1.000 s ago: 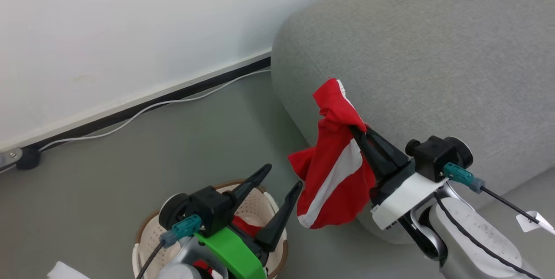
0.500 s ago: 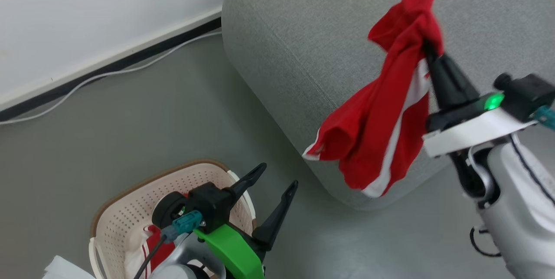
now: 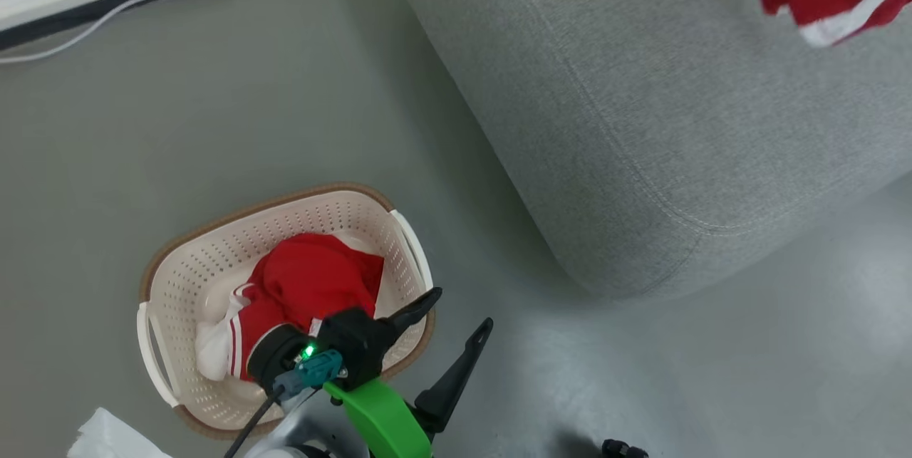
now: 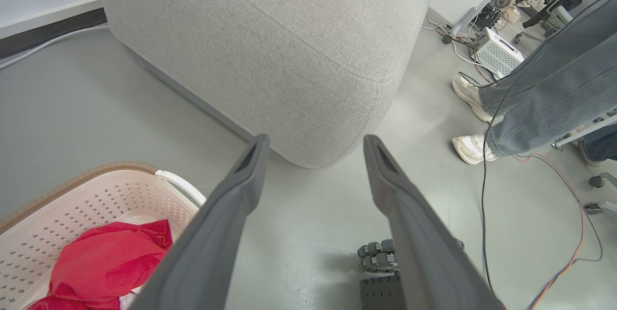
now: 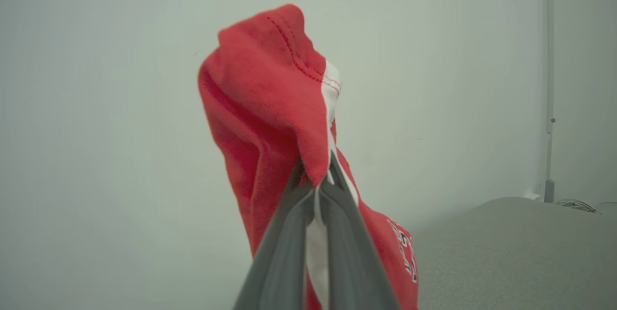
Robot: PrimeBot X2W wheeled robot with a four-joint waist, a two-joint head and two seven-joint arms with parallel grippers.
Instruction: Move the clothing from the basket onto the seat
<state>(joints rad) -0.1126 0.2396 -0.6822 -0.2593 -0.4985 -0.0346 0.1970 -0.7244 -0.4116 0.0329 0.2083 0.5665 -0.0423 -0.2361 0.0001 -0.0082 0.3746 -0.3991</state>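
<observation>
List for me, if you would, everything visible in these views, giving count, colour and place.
seat: one, grey, on the floor by the wall.
basket: one, cream with brown rim, on the floor left of the seat.
basket garment: one, red with white trim, crumpled inside the basket.
held garment: one, red with white stripe, lifted over the seat.
person's legs: two, blue-grey jeans, standing past the seat.
shoes: two, white, on the person's feet.
left gripper: one, dark fingers, open, at the basket's right edge.
right gripper: one, dark fingers, shut on the held garment.
</observation>
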